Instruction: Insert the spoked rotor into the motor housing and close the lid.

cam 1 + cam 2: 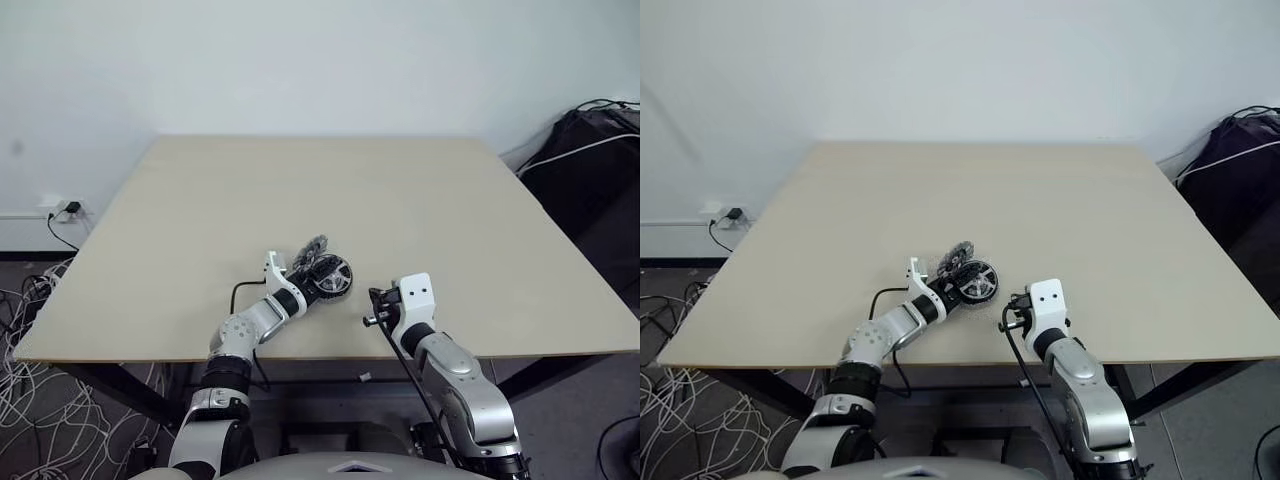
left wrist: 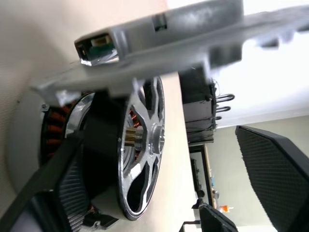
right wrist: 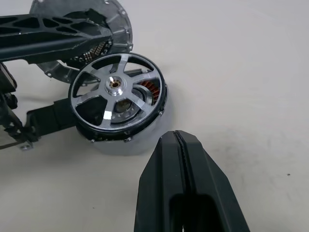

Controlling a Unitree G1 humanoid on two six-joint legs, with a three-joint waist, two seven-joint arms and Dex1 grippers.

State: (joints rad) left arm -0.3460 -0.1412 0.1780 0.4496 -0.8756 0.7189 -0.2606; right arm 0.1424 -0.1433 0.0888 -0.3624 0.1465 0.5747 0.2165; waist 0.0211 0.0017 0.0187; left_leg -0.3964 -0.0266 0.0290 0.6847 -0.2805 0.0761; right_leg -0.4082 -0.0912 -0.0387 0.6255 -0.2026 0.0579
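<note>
Near the front edge of the table (image 1: 180, 200), the spoked rotor (image 3: 116, 94) sits on top of the motor housing (image 3: 145, 122). It could tip or slide if the left gripper (image 3: 60, 72) bumps it while pulling away. That gripper is spread wide around the motor and holds nothing. Right of the housing, the right gripper (image 3: 186, 166) is pressed together, empty

Head cameras look down over the table (image 1: 420, 200); both wrist cameras sit close, sharing the spoked rotor (image 3: 117, 94).
</note>
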